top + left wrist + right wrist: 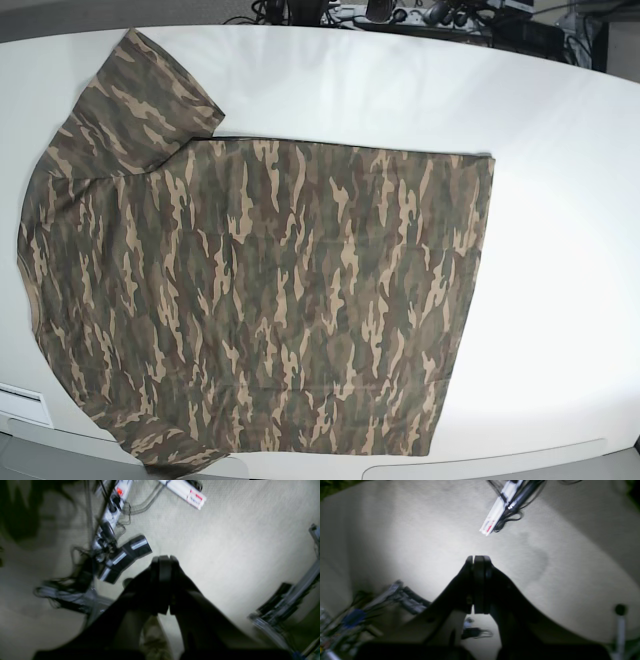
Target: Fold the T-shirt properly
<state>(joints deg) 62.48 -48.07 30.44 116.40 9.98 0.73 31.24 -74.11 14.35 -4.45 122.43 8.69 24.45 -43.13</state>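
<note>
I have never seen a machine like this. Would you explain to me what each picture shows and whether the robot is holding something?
This is a robot with two arms, each ending in a gripper that works like a pinching hand. Two pictures come from cameras on its left and right wrists: each shows its own black gripper, the left and the right, with a blurred grey floor behind. The third, the base view, looks down on a smooth white table. On it lies a large short-sleeved T-shirt in green, brown and tan camouflage cloth, spread out and not folded into a neat packet. Both grippers are shut, and no cloth shows between their fingertips, so nothing appears to be held.
</note>
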